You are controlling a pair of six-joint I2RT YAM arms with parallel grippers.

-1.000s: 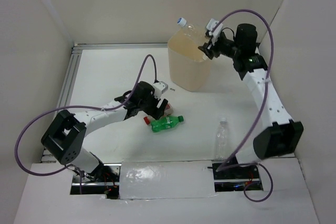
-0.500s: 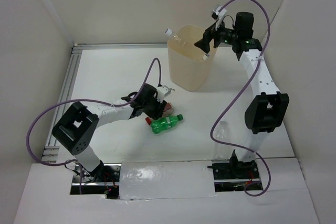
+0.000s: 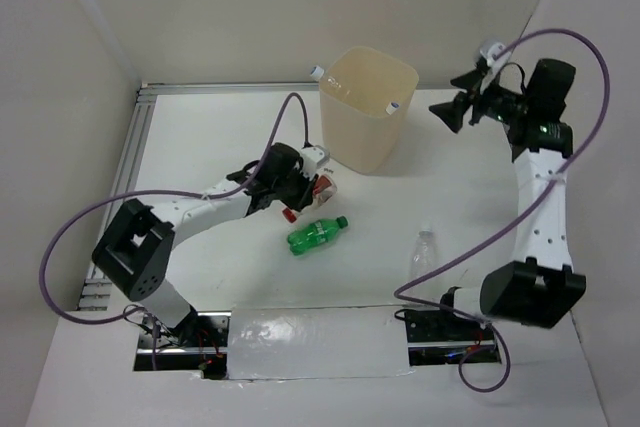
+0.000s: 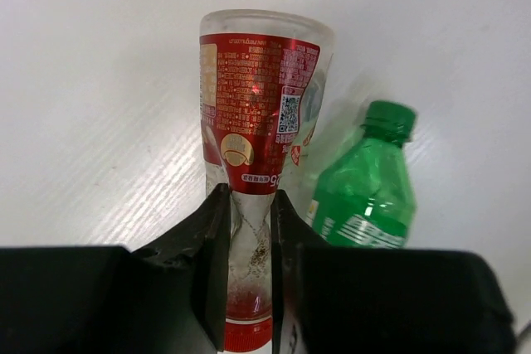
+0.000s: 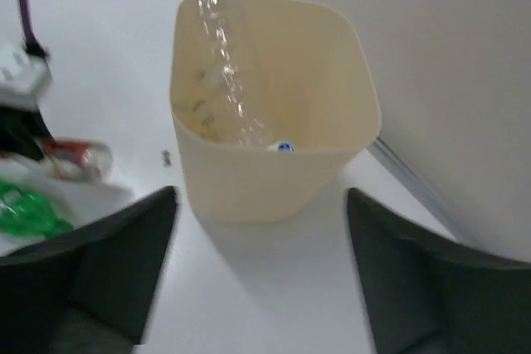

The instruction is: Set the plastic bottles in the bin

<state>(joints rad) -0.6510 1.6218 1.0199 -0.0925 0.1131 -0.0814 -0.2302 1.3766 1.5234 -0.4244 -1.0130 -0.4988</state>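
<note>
The small red-label bottle (image 4: 259, 97) is pinched at its neck by my shut left gripper (image 4: 250, 205), red cap toward the wrist; it lies low over the table (image 3: 318, 190). The green bottle (image 4: 365, 188) lies right beside it (image 3: 317, 235). The cream bin (image 3: 350, 137) stands at the back. A clear bottle (image 5: 224, 64) leans inside it with its cap over the rim, and a blue cap (image 5: 284, 147) shows by the near wall. My right gripper (image 3: 452, 112) hangs open and empty to the right of the bin (image 5: 265, 188). Another clear bottle (image 3: 423, 252) lies near the right arm's base.
White walls close in the table on the left, back and right. An aluminium rail (image 3: 130, 162) runs along the left edge and the back. The left arm's purple cable (image 3: 285, 127) arcs over the table left of the bin.
My right gripper let the clear bottle drop into the bin and drew back to the right. My left gripper closed on the red-label bottle's neck.
</note>
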